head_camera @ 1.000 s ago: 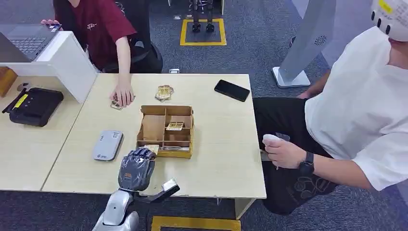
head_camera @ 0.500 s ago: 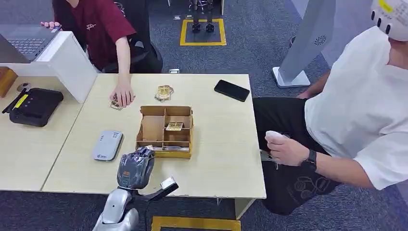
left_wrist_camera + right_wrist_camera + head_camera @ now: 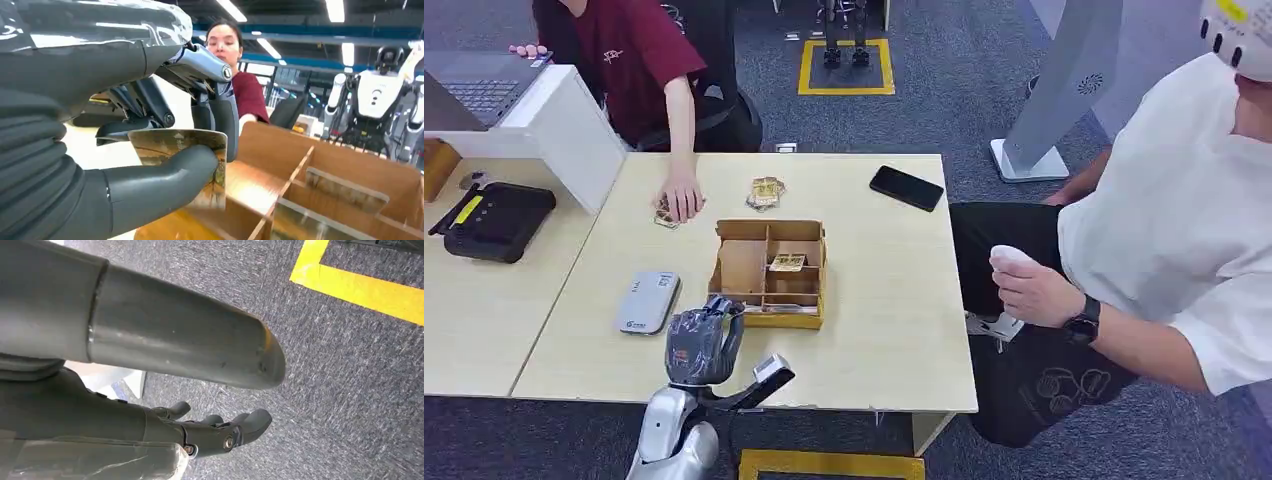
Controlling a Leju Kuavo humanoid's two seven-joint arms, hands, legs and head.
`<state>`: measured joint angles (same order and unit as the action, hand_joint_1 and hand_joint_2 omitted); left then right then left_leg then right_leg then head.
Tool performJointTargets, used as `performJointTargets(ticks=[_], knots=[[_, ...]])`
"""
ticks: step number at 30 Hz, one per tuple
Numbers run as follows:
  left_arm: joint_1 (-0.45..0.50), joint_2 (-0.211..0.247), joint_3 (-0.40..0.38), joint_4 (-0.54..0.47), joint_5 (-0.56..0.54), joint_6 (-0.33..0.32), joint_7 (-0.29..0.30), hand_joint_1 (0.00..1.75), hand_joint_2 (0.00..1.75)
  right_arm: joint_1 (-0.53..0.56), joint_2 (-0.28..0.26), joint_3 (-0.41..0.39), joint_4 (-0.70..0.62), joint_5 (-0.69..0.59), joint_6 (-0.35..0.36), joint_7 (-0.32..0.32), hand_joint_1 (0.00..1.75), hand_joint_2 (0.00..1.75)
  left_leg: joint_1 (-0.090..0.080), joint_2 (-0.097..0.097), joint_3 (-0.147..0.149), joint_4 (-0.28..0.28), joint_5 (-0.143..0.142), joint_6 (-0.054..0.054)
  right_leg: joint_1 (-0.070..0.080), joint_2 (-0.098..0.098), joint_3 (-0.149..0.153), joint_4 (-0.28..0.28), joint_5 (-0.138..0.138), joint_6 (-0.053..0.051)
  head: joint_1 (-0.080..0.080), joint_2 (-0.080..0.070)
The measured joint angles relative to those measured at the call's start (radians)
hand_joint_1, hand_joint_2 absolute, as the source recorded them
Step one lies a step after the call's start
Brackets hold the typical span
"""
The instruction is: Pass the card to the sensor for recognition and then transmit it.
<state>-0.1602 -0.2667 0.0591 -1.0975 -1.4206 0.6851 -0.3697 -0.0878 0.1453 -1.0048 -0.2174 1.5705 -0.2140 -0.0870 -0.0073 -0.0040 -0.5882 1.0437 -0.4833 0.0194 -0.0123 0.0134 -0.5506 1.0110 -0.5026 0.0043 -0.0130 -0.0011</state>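
- Left hand (image 3: pixel 150 150): pinches card (image 3: pixel 182 162) between thumb and fingers, at near-left corner of wooden divider box (image 3: pixel 769 272).
- Right hand (image 3: pixel 215 432): hangs over grey carpet, fingers loosely apart, holding nothing.
- Grey sensor (image 3: pixel 648 301): flat on table (image 3: pixel 894 300), left of box.

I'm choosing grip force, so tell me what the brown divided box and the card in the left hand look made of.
Brown divided box: probably thin plywood or stiff board, matte, with flat slotted partitions and raw edges. Gold-toned card pinched by the left hand: likely glossy plastic or coated paper, since it is thin, keeps flat and glints; which one is unclear.
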Motion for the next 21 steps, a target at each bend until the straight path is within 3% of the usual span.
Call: performJointTargets(ticks=[11, 16, 21], knots=[[0.006, -0.013, 0.000, -0.068, 0.025, 0.000, -0.002, 1.75, 1.75, 0.000, 0.001, 0.009, 0.000, 0.000, 0.002, 0.005, 0.00, 0.00, 0.000, 0.000, 0.000, 0.000, 0.000, 0.000, 0.000, 0.000, 0.000, 0.000, 0.000, 0.000, 0.000, 0.000], [-0.017, -0.014, 0.000, -0.119, 0.037, 0.000, 0.044, 1.75, 1.75, 0.000, 0.001, 0.021, 0.000, 0.000, 0.004, 0.005, 0.00, 0.00, 0.000, 0.000, 0.000, 0.000, 0.000, 0.000, 0.000, 0.000, 0.000, 0.000, 0.000, 0.000, 0.000, 0.000], [-0.086, -0.007, 0.013, -0.144, 0.025, -0.015, 0.127, 1.75, 1.75, -0.001, 0.001, 0.045, 0.000, 0.000, 0.015, 0.018, 0.00, 0.00, 0.000, 0.000, 0.000, 0.000, 0.001, -0.001, 0.000, 0.000, 0.000, 0.000, 0.001, 0.000, 0.000, 0.000]])
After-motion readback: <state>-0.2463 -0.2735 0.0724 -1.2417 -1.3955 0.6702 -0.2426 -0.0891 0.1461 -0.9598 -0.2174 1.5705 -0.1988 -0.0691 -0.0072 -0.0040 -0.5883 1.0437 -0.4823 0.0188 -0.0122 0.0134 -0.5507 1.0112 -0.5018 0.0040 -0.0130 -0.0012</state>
